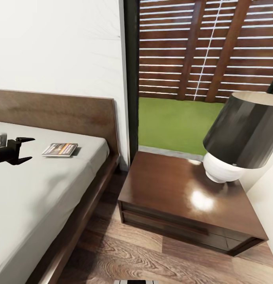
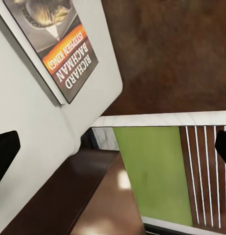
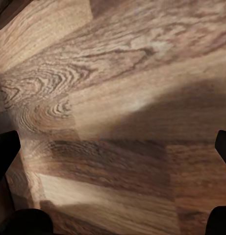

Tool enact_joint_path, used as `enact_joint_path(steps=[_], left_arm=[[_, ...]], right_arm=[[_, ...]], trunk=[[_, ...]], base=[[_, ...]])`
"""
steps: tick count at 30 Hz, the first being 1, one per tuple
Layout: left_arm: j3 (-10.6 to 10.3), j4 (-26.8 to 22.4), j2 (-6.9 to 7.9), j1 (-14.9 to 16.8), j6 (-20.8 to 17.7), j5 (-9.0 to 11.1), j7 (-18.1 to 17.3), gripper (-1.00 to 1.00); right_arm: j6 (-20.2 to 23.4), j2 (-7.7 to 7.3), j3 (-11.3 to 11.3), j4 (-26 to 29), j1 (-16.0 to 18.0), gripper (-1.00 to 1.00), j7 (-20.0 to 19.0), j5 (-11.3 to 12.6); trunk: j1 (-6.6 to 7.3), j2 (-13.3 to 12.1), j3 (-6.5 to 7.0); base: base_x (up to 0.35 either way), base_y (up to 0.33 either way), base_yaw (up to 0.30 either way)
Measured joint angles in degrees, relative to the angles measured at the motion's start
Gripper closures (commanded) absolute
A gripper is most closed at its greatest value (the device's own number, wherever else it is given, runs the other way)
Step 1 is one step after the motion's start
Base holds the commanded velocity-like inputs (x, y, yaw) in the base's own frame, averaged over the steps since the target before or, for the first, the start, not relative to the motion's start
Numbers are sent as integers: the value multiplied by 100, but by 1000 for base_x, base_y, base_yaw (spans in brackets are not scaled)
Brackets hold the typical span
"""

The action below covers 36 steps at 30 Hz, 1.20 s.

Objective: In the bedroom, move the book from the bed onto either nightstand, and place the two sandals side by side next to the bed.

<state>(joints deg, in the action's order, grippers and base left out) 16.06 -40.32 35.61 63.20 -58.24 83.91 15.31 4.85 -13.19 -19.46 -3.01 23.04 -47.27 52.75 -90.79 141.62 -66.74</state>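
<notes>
The bed (image 1: pixel 42 189) fills the left of the head view, its light mattress running up to the dark wooden headboard (image 1: pixel 65 112) against the white wall. Beside it on the wood-plank floor (image 1: pixel 144 256) stands the nightstand (image 1: pixel 180 197), its glossy top bare except for a lamp (image 1: pixel 239 134) with a black shade and white base near the far right corner. The paperback book (image 1: pixel 60 149) lies flat on the mattress near the headboard and close to the bed's right edge; the left wrist view shows its orange band (image 2: pixel 63 46). The left gripper (image 1: pixel 25 149) hovers just beside the book with its fingers spread wide and empty. The right gripper (image 3: pixel 113 147), over bare floor, seems wide open too, though only its dark fingertips (image 3: pixel 5 152) show.
</notes>
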Motion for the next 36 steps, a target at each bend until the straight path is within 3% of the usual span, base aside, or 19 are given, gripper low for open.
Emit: enact_joint_path(steps=[20, 36], left_arm=[[-2, 0, -12, 2, 0, 0, 0, -100], [-2, 9, -19, 0, 0, -1, 0, -100]], right_arm=[[0, 0, 7, 0, 0, -100, -3, 7], [0, 0, 2, 1, -1, -100, -3, 9]], trunk=[[-1, 0, 0], [-1, 0, 0]], base=[[85, 0, -5], [5, 25, -173]])
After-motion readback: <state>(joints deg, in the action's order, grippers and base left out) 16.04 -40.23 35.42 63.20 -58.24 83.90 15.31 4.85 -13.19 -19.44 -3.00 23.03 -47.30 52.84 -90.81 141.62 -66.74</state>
